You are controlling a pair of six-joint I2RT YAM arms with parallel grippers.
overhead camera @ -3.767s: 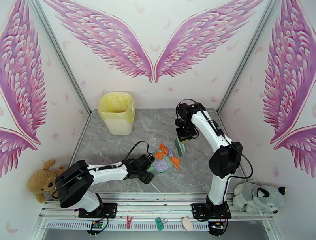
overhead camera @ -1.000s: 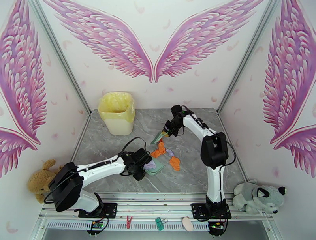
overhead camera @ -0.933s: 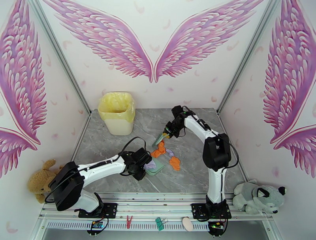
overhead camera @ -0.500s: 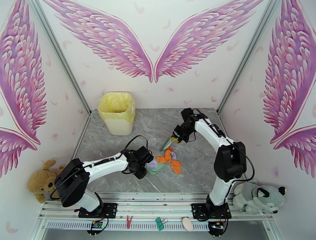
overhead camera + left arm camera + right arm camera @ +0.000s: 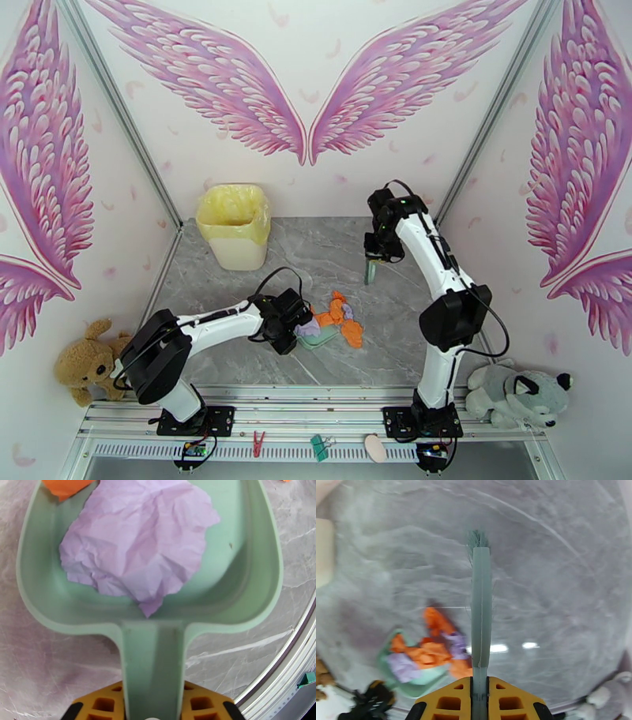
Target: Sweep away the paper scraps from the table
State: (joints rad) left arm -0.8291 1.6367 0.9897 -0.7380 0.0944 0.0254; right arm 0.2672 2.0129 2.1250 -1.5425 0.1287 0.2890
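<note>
Room to move lay mostly on the left and rear of the table (image 5: pixel 207 294), bare grey marble running from the yellow-lined bin (image 5: pixel 233 226) in the far left corner down to the metal frame (image 5: pixel 316 392) along the near edge. Beyond the frame sat a brown plush bear (image 5: pixel 81 368) on the left and a grey plush dog (image 5: pixel 518 395) on the right.

The paper scraps (image 5: pixel 340 316) were bunched near the front centre, orange and lavender wads on the tabletop touching or just beside the mouth of the mint-green dustpan (image 5: pixel 317 339). One lavender wad (image 5: pixel 138 547) lay inside the pan, with an orange piece (image 5: pixel 65 486) at its lip. The near rail (image 5: pixel 276 685) ran just beside the pan's right wall.

The left gripper (image 5: pixel 154 711) was clamped on the dustpan's handle (image 5: pixel 152 661), orange fingers (image 5: pixel 104 705) pressed to either side. The right gripper (image 5: pixel 480 701) was closed tight on the brush (image 5: pixel 480 606), which pointed straight out from it, bristles at the far end. From above, the brush (image 5: pixel 370 272) hung behind the pile and apart from it; whether the bristles met the marble could not be told.
</note>
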